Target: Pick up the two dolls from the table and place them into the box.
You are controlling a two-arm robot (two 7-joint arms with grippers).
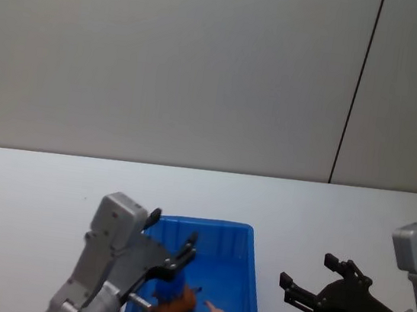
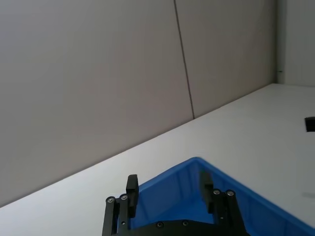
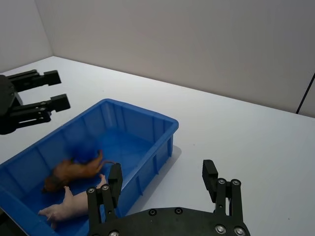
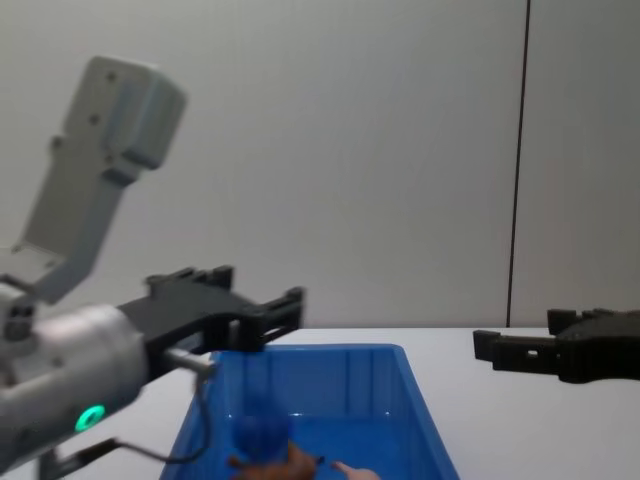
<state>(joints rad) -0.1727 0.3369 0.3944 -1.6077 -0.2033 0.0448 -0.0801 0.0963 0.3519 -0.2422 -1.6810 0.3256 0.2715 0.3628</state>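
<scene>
Both dolls lie inside the box on the tabletop: the reddish-brown doll rests on the blue floor, and the pink doll is just beside it, nearer the right arm, perhaps touching it, though the angle makes that hard to judge. The left pincer hangs above the box with its fingers spread wide and nothing between them, which suggests a drop from overhead. The right pincer hovers over bare tabletop beside the box, also wide and empty. The task looks complete.
</scene>
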